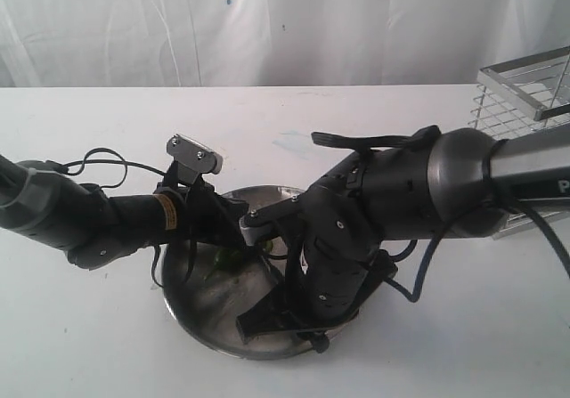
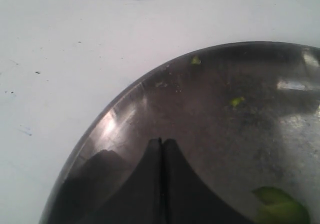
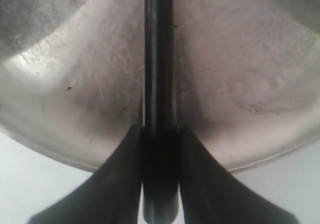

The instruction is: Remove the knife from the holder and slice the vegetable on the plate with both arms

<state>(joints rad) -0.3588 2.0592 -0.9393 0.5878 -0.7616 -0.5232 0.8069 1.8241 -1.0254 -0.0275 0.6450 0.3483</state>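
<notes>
My right gripper (image 3: 160,129) is shut on the black handle of the knife (image 3: 159,58), which runs straight out from the jaws low over the steel plate (image 3: 75,83). In the exterior view the bulky right gripper (image 1: 258,318) hangs over the plate's near side and hides the knife. My left gripper (image 2: 161,141) is shut, with its fingertips together just above the plate (image 2: 210,134) and nothing seen between them. A piece of the green vegetable (image 2: 280,209) lies beside it on the plate. In the exterior view the vegetable (image 1: 227,257) shows between the two arms.
The wire-grid holder (image 1: 525,86) stands at the back right of the white table (image 1: 89,345). Small green scraps (image 2: 236,101) lie on the plate. Cables loop off both arms above the plate's rim (image 1: 209,304).
</notes>
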